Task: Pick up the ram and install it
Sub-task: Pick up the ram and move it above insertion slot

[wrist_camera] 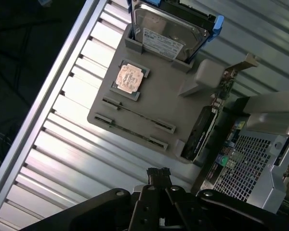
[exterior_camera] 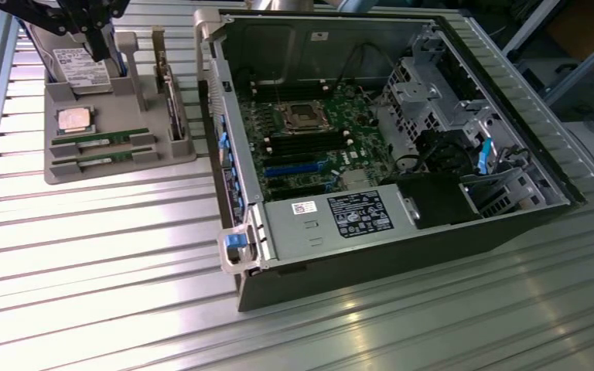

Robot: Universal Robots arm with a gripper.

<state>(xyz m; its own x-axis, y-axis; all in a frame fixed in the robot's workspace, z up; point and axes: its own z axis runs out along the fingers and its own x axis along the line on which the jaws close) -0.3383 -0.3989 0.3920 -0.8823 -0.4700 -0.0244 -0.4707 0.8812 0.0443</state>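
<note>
Hovering with the gripper (wrist_camera: 158,172) up off the table, fingers pinched together and clamping nothing, going by the wrist view. Showing up at the exterior view's upper left, overlapping the hard drive (exterior_camera: 78,66) and not touching it.

Working outward from there:

- Finding that hard drive standing on edge at the far end of the gray tray (exterior_camera: 121,166).
- Passing the square silver processor chip (exterior_camera: 74,120), lying flat in its pocket mid-tray.
- Reaching the first ram stick (exterior_camera: 101,140) and the second ram stick (exterior_camera: 101,159) at the tray's near end. Sitting side by side and parallel, each between a pair of end clips, well clear of the fingers. Reading as thin lines in the wrist view, so standing on their long edges.
- Spotting the bigger expansion card (exterior_camera: 176,100) standing upright along the tray side closest to the computer case (exterior_camera: 276,278).

Sitting just beside the tray, toward the exterior view's right, with that case lying open on its side. Showing off the green motherboard (exterior_camera: 323,116) inside, with a row of long black memory slots (exterior_camera: 302,143) right below the processor socket (exterior_camera: 303,116). Rounding things off with the silver power supply (exterior_camera: 328,220) at the near end, and resting all of it on the ribbed metal table (exterior_camera: 90,255).
</note>
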